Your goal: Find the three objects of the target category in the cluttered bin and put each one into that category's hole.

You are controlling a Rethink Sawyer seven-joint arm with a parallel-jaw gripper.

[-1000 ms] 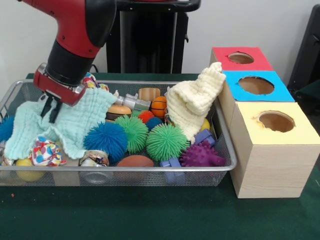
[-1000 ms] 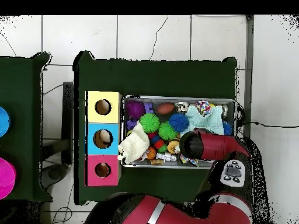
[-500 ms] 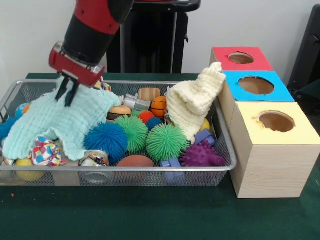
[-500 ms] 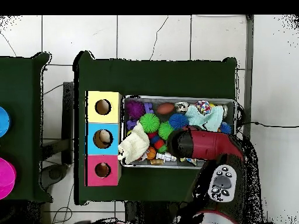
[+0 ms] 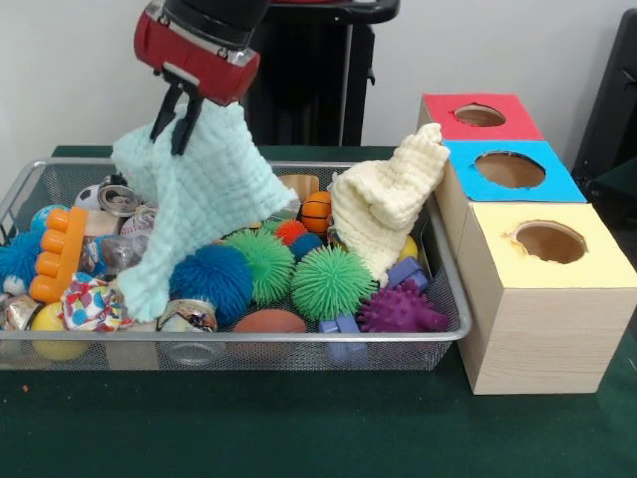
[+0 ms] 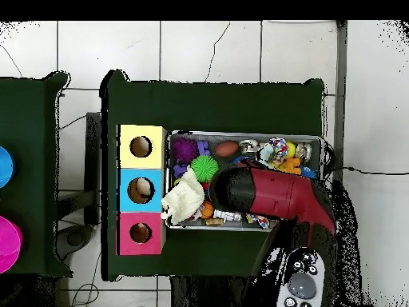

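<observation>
1. The gripper (image 5: 176, 118) is pinching the top of a mint cloth (image 5: 194, 204), its two dark fingers (image 5: 162, 117) closed on the fabric above the bin's left half.
2. The cloth is hanging from the fingers in a loose drape, its lower corner reaching down to the toys beside a blue ball (image 5: 211, 278).
3. The bin (image 5: 239, 337) is sitting on the green table (image 5: 299, 428), just left of three boxes: yellow box (image 5: 542, 309), blue box (image 5: 510, 171) and red box (image 5: 480, 117), each showing a round hole on top.
4. A cream cloth (image 5: 383, 204) is standing heaped at the bin's right end, leaning against the blue box.
5. Two green balls (image 5: 330, 282) are lying mid-bin, with a purple spiky toy (image 5: 400, 309) to their right and a brown football (image 5: 269, 322) at the front wall.
6. An orange toy (image 5: 55, 254) is lying at the left end, above a patterned ball (image 5: 92, 302) and a yellow ball (image 5: 48, 324).
7. In the overhead view the red arm (image 6: 275, 196) is covering much of the bin (image 6: 321, 148), leaving the cream cloth (image 6: 184, 200) and the far row of toys showing.
</observation>
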